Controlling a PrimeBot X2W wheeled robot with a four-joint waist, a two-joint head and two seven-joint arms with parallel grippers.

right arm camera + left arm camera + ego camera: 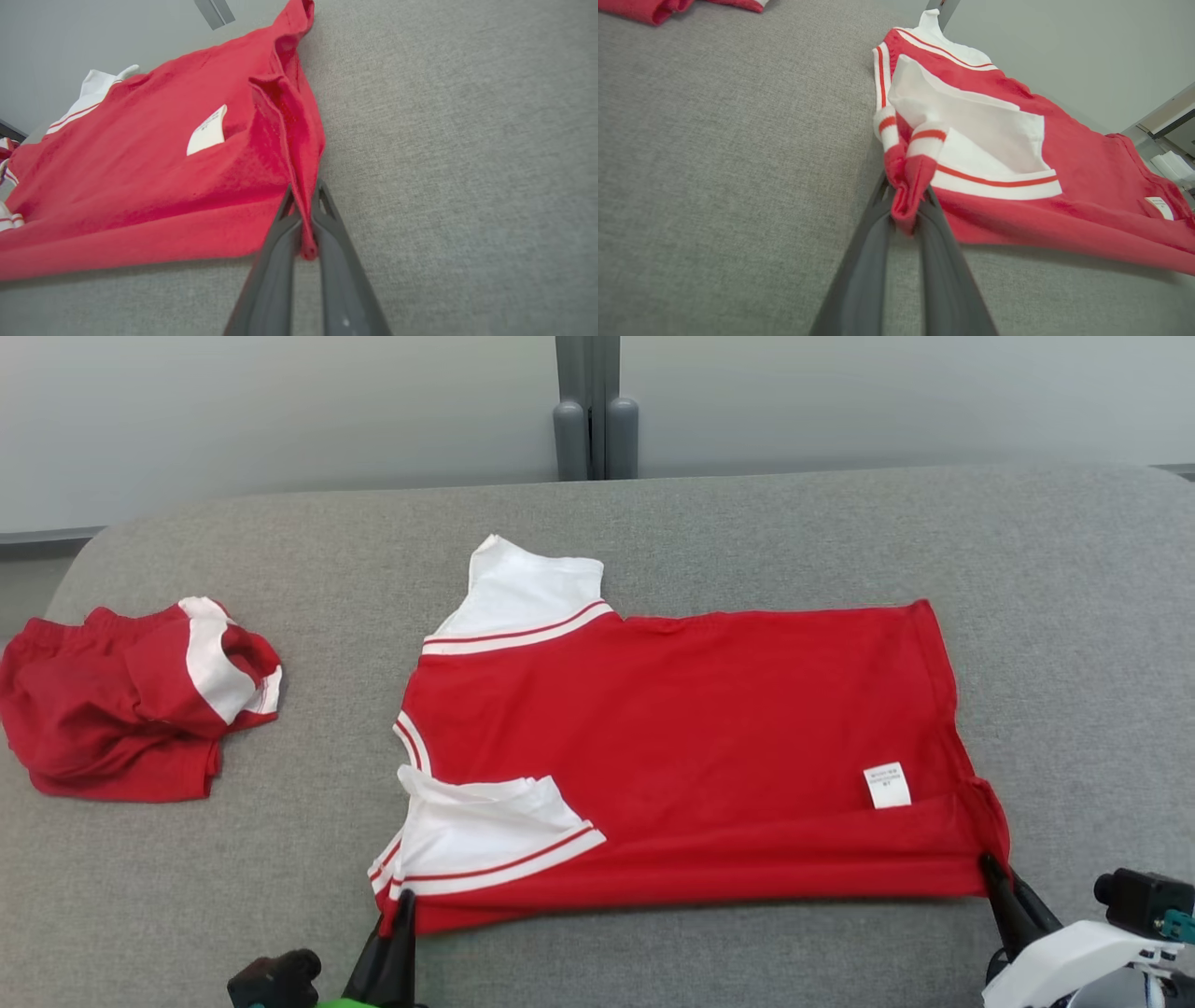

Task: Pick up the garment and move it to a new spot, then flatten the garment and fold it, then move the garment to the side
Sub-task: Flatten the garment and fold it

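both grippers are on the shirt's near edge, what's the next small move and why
Probably lay the near edge down, pulled straight, and open both grippers, to flatten the shirt: the left gripper and right gripper are each shut on a corner of the red shirt, whose near edge is still held up off the table.

We note on the left gripper [405,907] long dark grey tapering fingers [859,280], a black camera block [275,980] and a green patch [347,1001]. The right gripper [990,868] joins a white forearm shell [1074,963], with black camera module [1144,899] and teal connector [1179,926].
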